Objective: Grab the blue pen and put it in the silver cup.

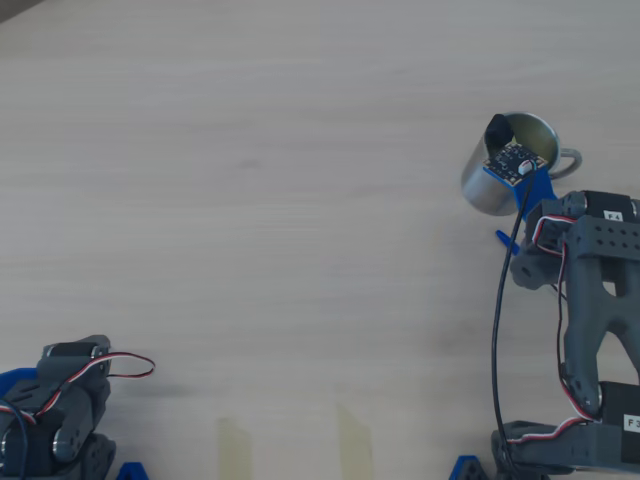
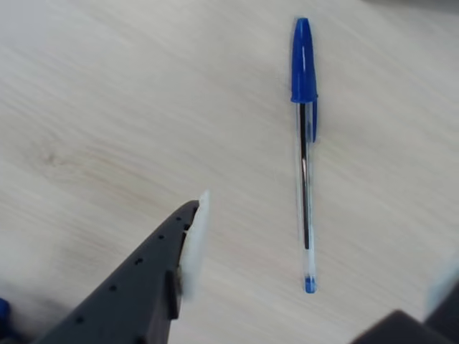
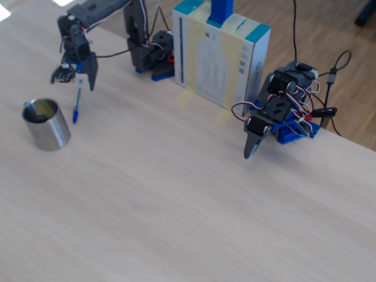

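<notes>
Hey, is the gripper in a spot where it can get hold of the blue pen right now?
Probably yes. The gripper hangs open just above the blue pen, which lies flat on bare table with nothing over it; the silver cup stands apart.

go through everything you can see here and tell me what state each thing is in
blue pen: capped, lying flat on the table, not held.
silver cup: upright beside the pen, which is not in it yet.
pincer: open, poised over the pen, empty.
second arm: folded down at the table edge, its tip on the table.
cardboard box: standing upright, taped to the table.
</notes>
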